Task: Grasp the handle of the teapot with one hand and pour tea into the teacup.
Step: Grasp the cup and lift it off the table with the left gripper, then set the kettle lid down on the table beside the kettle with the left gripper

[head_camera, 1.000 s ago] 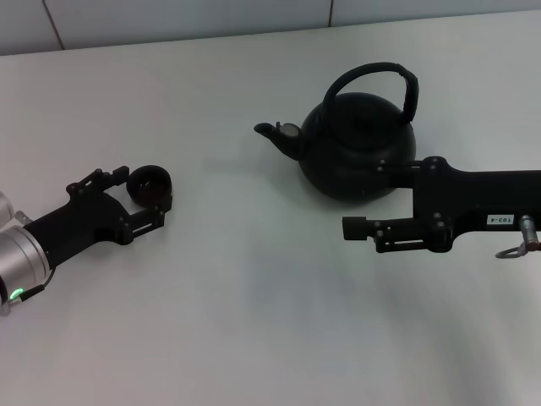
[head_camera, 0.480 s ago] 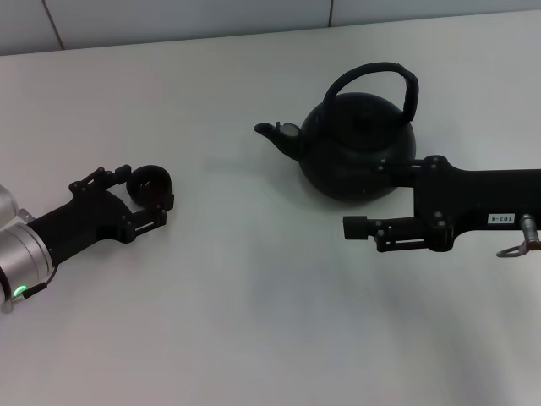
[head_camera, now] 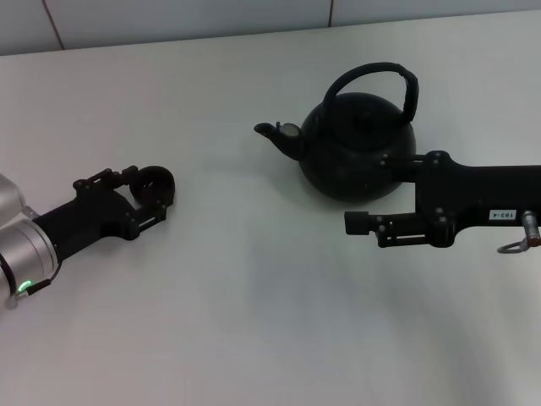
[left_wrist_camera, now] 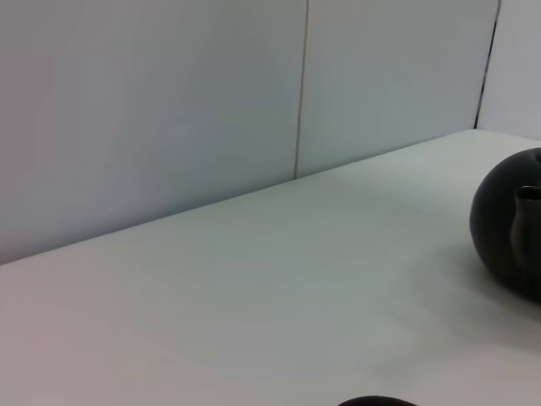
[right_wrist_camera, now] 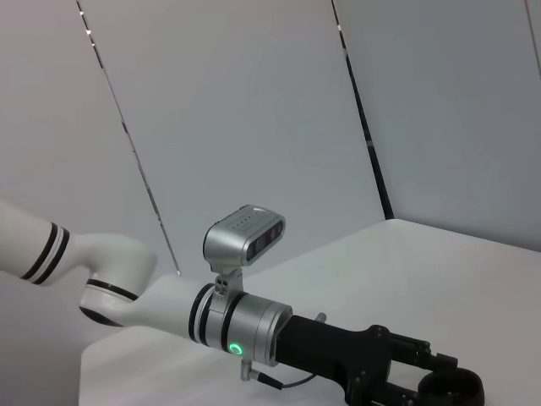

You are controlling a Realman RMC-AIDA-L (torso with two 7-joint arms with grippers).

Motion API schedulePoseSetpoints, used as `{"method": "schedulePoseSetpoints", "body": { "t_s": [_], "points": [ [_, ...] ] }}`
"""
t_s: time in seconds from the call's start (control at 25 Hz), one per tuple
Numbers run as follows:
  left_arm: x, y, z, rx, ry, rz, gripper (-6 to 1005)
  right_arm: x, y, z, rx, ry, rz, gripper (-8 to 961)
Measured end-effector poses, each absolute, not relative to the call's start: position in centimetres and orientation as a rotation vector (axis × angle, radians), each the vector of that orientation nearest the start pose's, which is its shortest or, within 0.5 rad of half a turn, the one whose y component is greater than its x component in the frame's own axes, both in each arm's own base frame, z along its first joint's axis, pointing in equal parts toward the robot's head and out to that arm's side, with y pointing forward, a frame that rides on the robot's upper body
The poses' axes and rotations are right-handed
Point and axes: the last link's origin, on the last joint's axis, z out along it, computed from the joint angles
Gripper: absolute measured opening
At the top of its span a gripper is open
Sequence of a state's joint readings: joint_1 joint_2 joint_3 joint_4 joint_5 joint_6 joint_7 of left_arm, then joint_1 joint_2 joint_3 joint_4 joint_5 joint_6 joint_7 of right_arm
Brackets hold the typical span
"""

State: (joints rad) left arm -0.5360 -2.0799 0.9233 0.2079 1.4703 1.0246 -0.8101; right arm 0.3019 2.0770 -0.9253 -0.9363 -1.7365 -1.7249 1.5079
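Since the earlier frame the left gripper [head_camera: 155, 190], fingers clasping the half-hidden teacup [head_camera: 158, 183], slid slightly right. Right gripper [head_camera: 365, 191] gapes at centre-right, partly hiding the teapot [head_camera: 359, 144].

The right gripper's [head_camera: 362, 196] far finger lies against the teapot [head_camera: 359, 145], black on black, so its tip cannot be made out. In the left wrist view the teapot and the teacup [left_wrist_camera: 376, 401] are cut off by edges.
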Motion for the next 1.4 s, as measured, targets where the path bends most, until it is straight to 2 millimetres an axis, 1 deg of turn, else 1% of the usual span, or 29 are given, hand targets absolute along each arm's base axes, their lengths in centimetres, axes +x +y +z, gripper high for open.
{"method": "schedulePoseSetpoints", "body": {
  "t_s": [0.28,0.8,1.04,1.08,1.2,1.24,1.4],
  "points": [
    [-31.0,33.6,-6.7,-2.382,-0.589,-0.508,687,25.1,28.2,2.8,-2.78,0.572,0.868,748],
    [-30.5,33.7,-6.6,-2.391,-0.572,-0.532,683,25.2,28.4,2.8,-2.77,0.575,0.862,746],
    [-29.7,33.6,-6.6,-2.411,-0.546,-0.585,683,25.1,28.4,2.8,-2.771,0.571,0.862,745],
    [-29.3,33.6,-6.6,-2.422,-0.532,-0.611,683,25.1,28.5,2.8,-2.771,0.57,0.862,745],
    [-28.7,33.7,-6.7,-2.444,-0.511,-0.632,683,25.0,28.5,2.8,-2.772,0.568,0.862,745],
    [-28.7,33.7,-6.7,-2.444,-0.511,-0.632,683,25.0,28.5,2.8,-2.773,0.566,0.862,745],
    [-27.7,33.9,-7.2,-2.502,-0.458,-0.634,683,24.9,28.6,2.8,-2.778,0.563,0.864,744]
  ]
}}
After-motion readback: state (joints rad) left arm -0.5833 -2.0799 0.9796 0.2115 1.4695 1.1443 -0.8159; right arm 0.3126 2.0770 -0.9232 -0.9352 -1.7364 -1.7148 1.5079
